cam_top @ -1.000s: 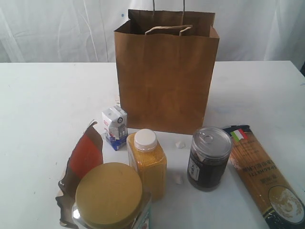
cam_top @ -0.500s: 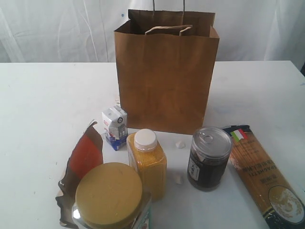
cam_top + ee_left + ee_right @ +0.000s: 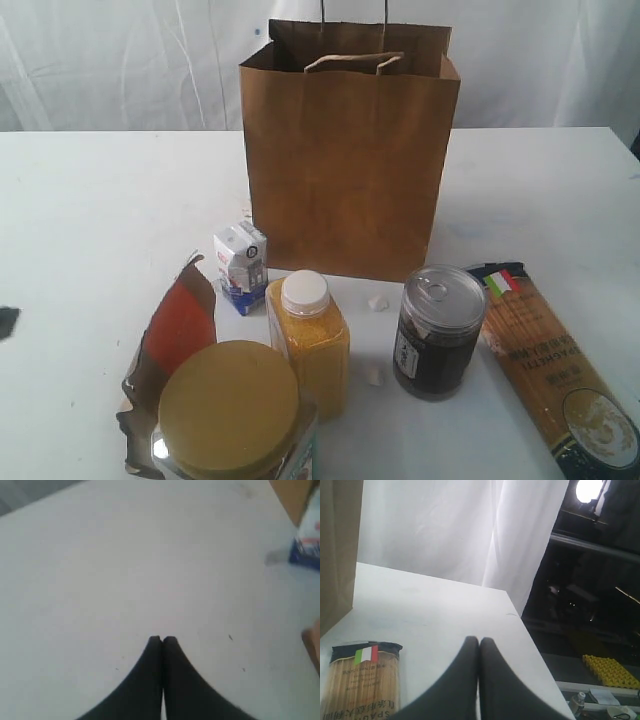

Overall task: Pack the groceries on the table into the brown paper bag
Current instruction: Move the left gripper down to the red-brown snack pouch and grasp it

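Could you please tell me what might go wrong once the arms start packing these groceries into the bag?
1. The yellow white-capped bottle, clear yellow-lidded jar and red-brown foil pouch crowd together; reaching for one could topple a neighbour.
2. One handle droops across the mouth of the brown paper bag, so an item could snag there.
3. The left fingers and right fingers are shut; they must open before any grasp.

White tabletop (image 3: pixel 90 200): brown paper bag (image 3: pixel 345 170), white-blue carton (image 3: pixel 241 265), yellow white-capped bottle (image 3: pixel 310 345), dark silver-lidded jar (image 3: pixel 438 335), yellow-lidded jar (image 3: pixel 230 410), spaghetti packet (image 3: pixel 550 370), red-brown foil pouch (image 3: pixel 178 335).
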### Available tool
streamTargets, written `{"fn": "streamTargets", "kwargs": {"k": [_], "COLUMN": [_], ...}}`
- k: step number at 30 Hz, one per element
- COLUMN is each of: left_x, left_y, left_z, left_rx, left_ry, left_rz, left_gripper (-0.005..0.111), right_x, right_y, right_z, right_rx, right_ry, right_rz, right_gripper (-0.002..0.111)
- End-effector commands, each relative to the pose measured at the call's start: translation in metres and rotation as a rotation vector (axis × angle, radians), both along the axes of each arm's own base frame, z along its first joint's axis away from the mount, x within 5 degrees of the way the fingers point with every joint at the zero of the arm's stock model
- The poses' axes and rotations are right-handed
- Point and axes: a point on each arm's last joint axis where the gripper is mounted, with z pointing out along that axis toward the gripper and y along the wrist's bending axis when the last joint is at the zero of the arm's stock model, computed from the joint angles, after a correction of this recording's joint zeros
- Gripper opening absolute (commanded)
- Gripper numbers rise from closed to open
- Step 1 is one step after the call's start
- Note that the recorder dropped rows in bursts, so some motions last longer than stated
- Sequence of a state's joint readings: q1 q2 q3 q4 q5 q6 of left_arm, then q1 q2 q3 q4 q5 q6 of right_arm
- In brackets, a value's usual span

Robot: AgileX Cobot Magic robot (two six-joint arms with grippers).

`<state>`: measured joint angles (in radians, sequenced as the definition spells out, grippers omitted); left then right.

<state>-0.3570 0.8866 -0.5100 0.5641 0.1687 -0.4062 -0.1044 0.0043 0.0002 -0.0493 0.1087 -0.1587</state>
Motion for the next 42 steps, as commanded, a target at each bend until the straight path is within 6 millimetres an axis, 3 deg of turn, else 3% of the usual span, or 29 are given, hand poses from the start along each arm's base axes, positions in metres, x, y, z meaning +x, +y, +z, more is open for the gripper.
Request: {"fn": "streamTargets", "kwargs": {"k": [1,4,7,10,13,16,18,20,23,25,28,36,42], "left_x": [0.019,0.028,0.032,0.023,0.014,0.012,0.014,0.018,0.023,0.026,0.03,0.047,0.063], "left_y": [-0.019,-0.026,-0.041,-0.066,-0.085,-0.09,-0.088,-0.087,-0.092,-0.094,-0.096,-0.099,-0.09], "left_z": [-0.002,0.019,0.047,0.075,0.089,0.093,0.09,0.085,0.073,0.064,0.051,0.028,0.012], "left_rx": [0.118,0.205,0.132,-0.023,-0.091,-0.146,-0.114,-0.092,-0.153,-0.184,-0.19,-0.187,-0.069], "left_ry": [0.222,0.405,0.515,0.576,0.524,0.508,0.493,0.481,0.468,0.481,0.508,0.585,0.579], "left_rz": [-0.017,0.021,-0.049,-0.312,-0.635,-0.676,-0.663,-0.646,-0.616,-0.599,-0.575,-0.454,-0.31], "left_gripper": [0.0,0.0,0.0,0.0,0.0,0.0,0.003,0.015,0.042,0.066,0.09,0.091,0.091], "right_x": [0.0,0.0,0.0,0.0,0.0,0.0,0.0,0.0,0.0,0.0,0.0,0.0,0.0], "right_y": [0.0,0.0,0.0,0.0,0.0,0.0,0.0,0.0,0.0,0.0,0.0,0.0,0.0], "right_z": [0.0,0.0,0.0,0.0,0.0,0.0,0.0,0.0,0.0,0.0,0.0,0.0,0.0], "right_rx": [0.005,0.005,0.005,0.005,0.005,0.005,0.005,0.005,0.005,0.005,0.005,0.005,0.005], "right_ry": [-0.002,-0.002,-0.002,-0.002,-0.002,-0.002,-0.002,-0.002,-0.002,-0.002,-0.002,-0.002,-0.002], "right_rz": [0.003,0.003,0.003,0.003,0.003,0.003,0.003,0.003,0.003,0.003,0.003,0.003,0.003], "right_gripper": [0.0,0.0,0.0,0.0,0.0,0.0,0.0,0.0,0.0,0.0,0.0,0.0,0.0]}}
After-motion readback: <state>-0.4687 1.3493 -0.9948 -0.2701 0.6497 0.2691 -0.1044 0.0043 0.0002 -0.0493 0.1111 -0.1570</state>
